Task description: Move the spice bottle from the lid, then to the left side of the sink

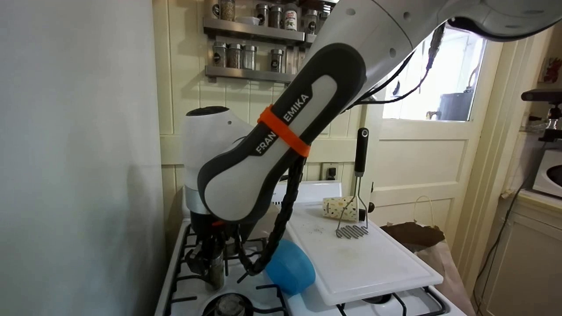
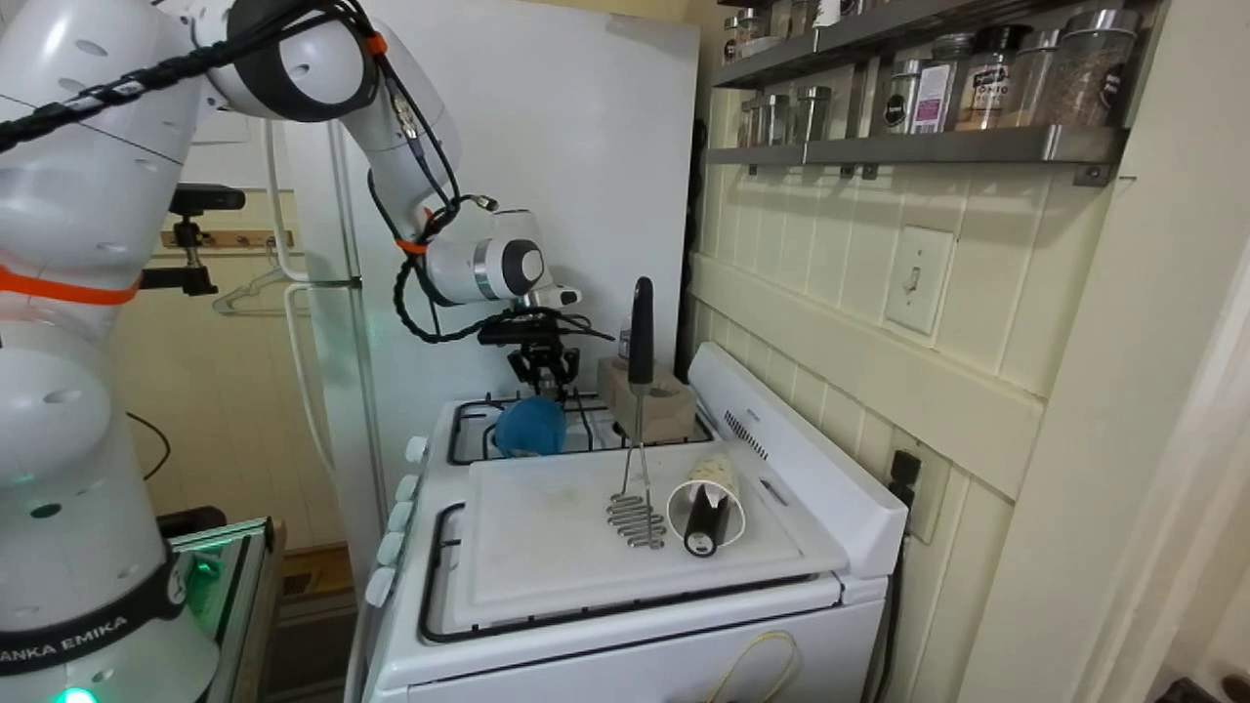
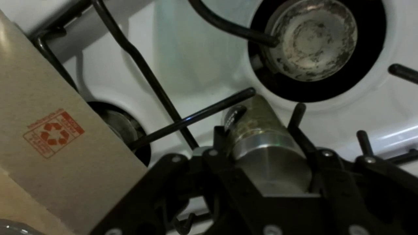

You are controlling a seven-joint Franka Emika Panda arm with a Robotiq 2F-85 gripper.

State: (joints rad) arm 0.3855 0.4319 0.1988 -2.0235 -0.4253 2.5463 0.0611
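1. Black pincer [image 3: 266,140] fills the wrist view's foreground, its fingers [image 3: 219,140] apparently pinching the spice bottle [image 3: 267,150] near its top.
2. Roughly upright, the bottle sits low over the surface [image 3: 192,71], just beside a burner [image 3: 310,40]; whether its base touches cannot be told.
3. Its long axis runs about in line with the fingers, so the coming move likely turns on a straight vertical path past the grate bar [image 3: 212,110].
4. In both exterior views, a blue bowl [image 1: 290,267] lies between bottle and lid [image 1: 373,263]; no sink shows.
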